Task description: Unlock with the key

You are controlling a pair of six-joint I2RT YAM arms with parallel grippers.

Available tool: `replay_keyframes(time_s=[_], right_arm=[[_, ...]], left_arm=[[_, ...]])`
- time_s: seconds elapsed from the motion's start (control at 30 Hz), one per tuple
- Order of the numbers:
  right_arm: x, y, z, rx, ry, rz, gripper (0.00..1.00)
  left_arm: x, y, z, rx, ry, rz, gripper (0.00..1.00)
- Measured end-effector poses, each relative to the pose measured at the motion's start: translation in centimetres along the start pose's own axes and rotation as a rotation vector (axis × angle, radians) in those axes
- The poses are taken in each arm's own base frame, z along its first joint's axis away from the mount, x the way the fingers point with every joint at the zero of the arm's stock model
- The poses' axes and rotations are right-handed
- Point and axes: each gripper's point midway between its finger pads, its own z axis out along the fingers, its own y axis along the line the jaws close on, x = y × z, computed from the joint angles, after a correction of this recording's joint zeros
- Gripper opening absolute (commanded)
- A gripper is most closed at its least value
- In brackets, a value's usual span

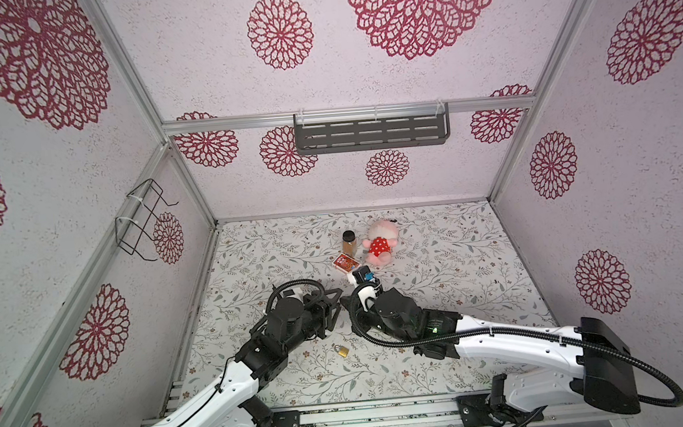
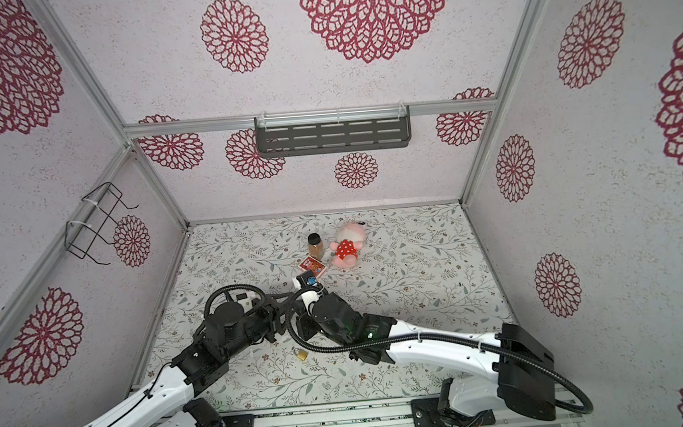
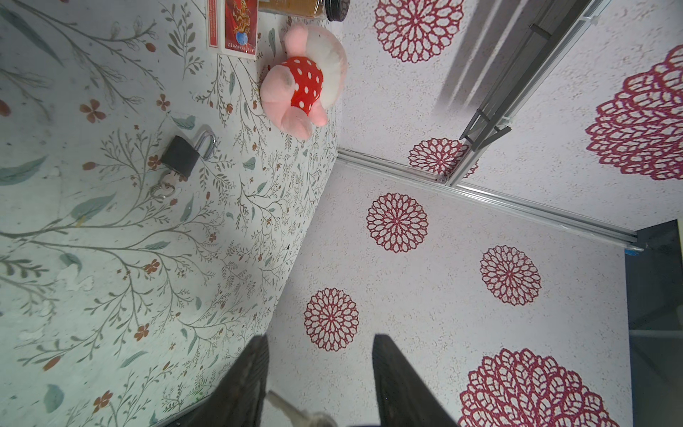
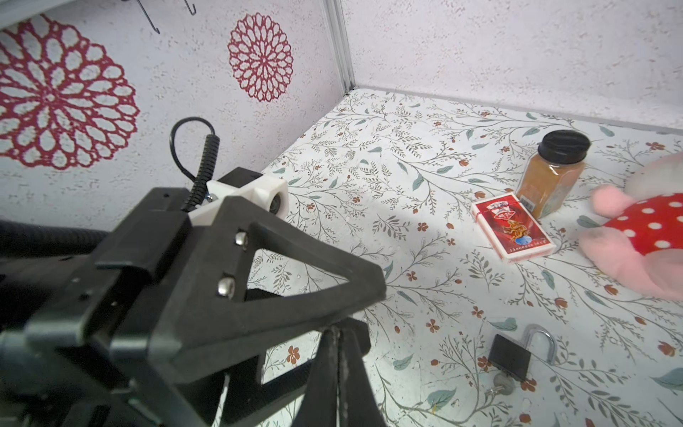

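Observation:
A black padlock (image 3: 180, 155) with a silver shackle lies on the flowered table, and a key on a ring (image 3: 162, 188) sticks out of its base. The right wrist view shows the same padlock (image 4: 509, 356). In both top views the arms hide it. A small brass padlock (image 1: 342, 351) lies near the front, between the arms. My left gripper (image 3: 321, 338) is open, and a pale key (image 3: 292, 408) lies low between its fingers, touching one of them. My right gripper (image 4: 338, 331) is shut, its tips right under the left gripper's finger (image 4: 295, 281).
A spice jar (image 1: 349, 242), a red card box (image 1: 344, 263) and a pink plush in a red dotted dress (image 1: 379, 243) sit behind the grippers. A wire rack (image 1: 144, 221) hangs on the left wall. A grey shelf (image 1: 371, 131) is on the back wall.

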Motion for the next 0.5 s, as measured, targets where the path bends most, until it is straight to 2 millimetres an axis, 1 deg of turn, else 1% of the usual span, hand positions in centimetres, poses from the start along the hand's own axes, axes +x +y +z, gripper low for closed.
replay_keyframes(time_s=[0.2, 0.33, 0.5], right_arm=[[-0.1, 0.7, 0.5, -0.029, -0.002, -0.009, 0.0], [-0.3, 1.0, 0.6, -0.044, -0.014, -0.01, 0.0], [-0.5, 1.3, 0.6, -0.064, -0.02, -0.006, 0.0]], left_arm=[[0.0, -0.1, 0.0, 0.004, 0.001, -0.012, 0.55], [0.1, -0.4, 0.0, 0.016, 0.006, -0.021, 0.56], [0.2, -0.8, 0.0, 0.034, 0.01, -0.027, 0.49]])
